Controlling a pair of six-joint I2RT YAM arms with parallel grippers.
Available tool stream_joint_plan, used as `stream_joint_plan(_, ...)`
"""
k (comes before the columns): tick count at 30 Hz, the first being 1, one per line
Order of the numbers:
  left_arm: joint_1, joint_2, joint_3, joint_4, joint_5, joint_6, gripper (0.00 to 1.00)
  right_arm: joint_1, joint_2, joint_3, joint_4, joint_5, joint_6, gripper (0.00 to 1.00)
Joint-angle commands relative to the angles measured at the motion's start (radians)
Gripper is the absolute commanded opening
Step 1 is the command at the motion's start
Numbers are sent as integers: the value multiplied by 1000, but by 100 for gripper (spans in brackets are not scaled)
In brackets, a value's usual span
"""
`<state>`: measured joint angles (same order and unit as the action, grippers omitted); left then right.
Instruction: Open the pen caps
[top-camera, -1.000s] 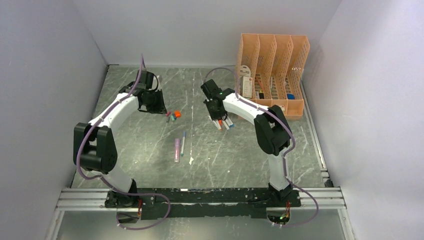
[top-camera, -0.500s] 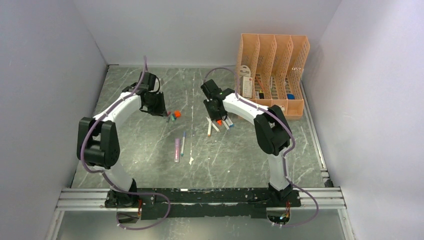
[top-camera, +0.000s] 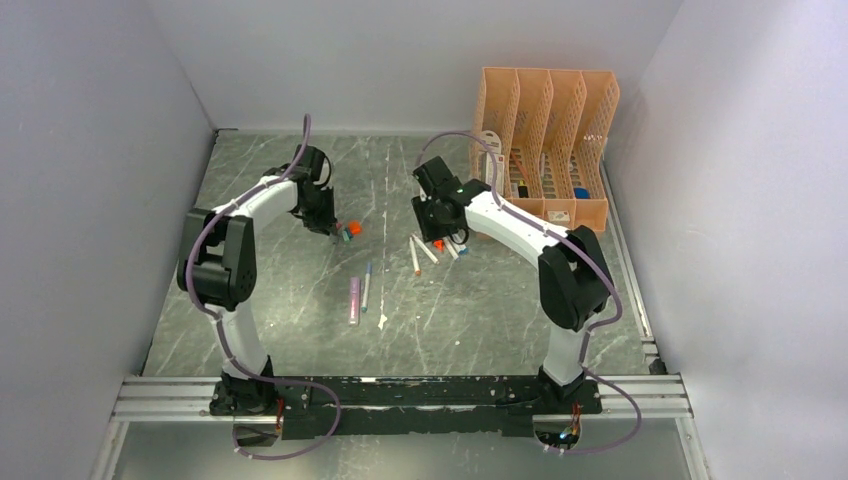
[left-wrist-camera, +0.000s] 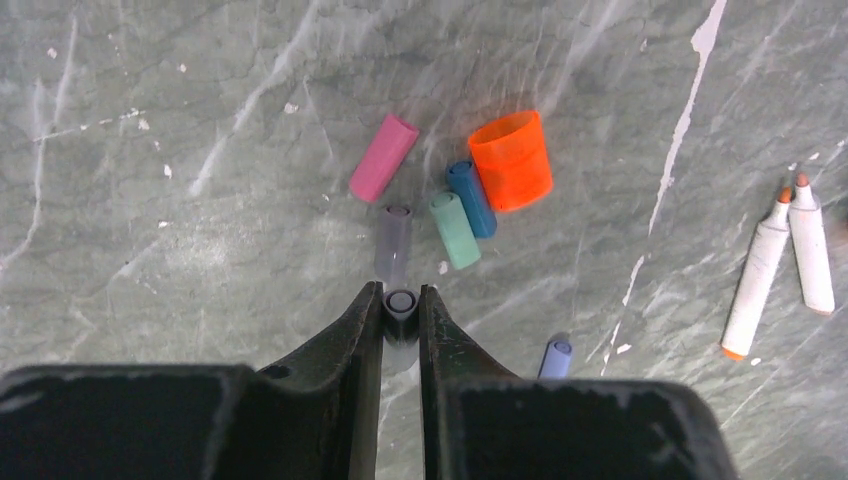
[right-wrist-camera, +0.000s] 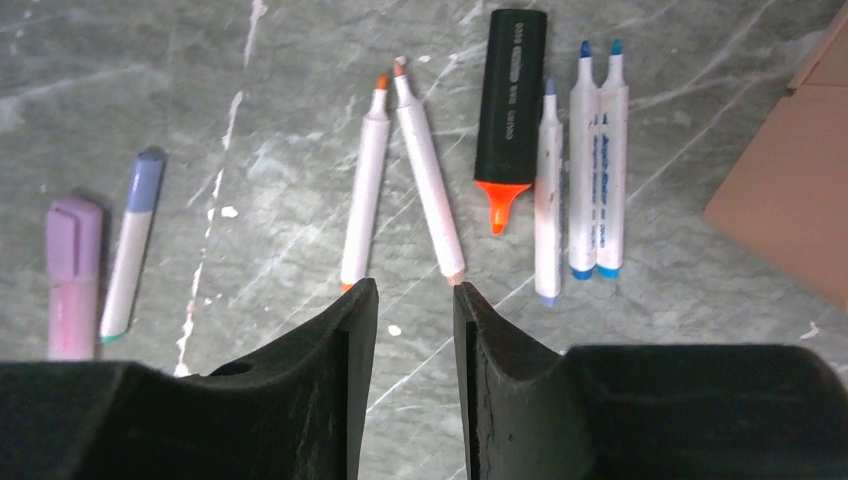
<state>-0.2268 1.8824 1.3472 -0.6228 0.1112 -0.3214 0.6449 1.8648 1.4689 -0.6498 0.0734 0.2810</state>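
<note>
The left arm (top-camera: 250, 205) rises from its base to a high elbow, then runs its forearm out toward the orange cap (left-wrist-camera: 511, 160), with the wrist pitched down. The left gripper (left-wrist-camera: 401, 300) hangs just beside that cap, on its left in the overhead view. Its jaws are pinched on a small grey cap (left-wrist-camera: 400, 303), which is held end-on to the wrist camera. Other loose caps lie on the table (left-wrist-camera: 150, 200) around the orange cap. A blue cap (left-wrist-camera: 471, 198) touches it, a teal cap (left-wrist-camera: 455, 230) sits against the blue one, a pink cap (left-wrist-camera: 383, 157) is near, and a pale lilac cap (left-wrist-camera: 393, 243) lies just ahead of the fingers.

The right arm (top-camera: 520, 230) bends at a raised elbow and stretches out leftward. The right gripper (right-wrist-camera: 414, 300) points down to the right of the orange cap, jaws parted with nothing between them. Below it, uncapped pens lie flat: two white pens with orange tips (right-wrist-camera: 362, 185), a black marker (right-wrist-camera: 510, 100) and three white pens with blue tips (right-wrist-camera: 583, 160). Nearer the arm bases than the orange cap, a purple highlighter (right-wrist-camera: 73, 270) and a blue-capped slim pen (right-wrist-camera: 132, 245) lie side by side.
</note>
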Motion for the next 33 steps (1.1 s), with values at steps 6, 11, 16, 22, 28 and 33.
stream_joint_plan(6, -14, 46, 64, 6, -34, 9, 38, 54, -47, -49, 45, -99, 61, 35)
stream_joint_plan(11, -14, 31, 59, 12, -18, 9, 47, 88, -27, -28, 41, -100, 81, 36)
stream_joint_plan(16, -14, -37, 53, -2, 23, 6, 54, 154, -2, 2, 46, -106, 133, 36)
stream_joint_plan(22, -7, -201, 53, -64, 67, 12, 85, 244, 93, 44, 56, -84, 227, 37)
stream_joint_plan(28, 15, -360, 0, -91, 71, 19, 100, 290, 203, 114, 34, -39, 270, 44)
stream_joint_plan(33, 32, -434, -40, -96, 90, 27, 100, 315, 271, 176, 16, -19, 288, 46)
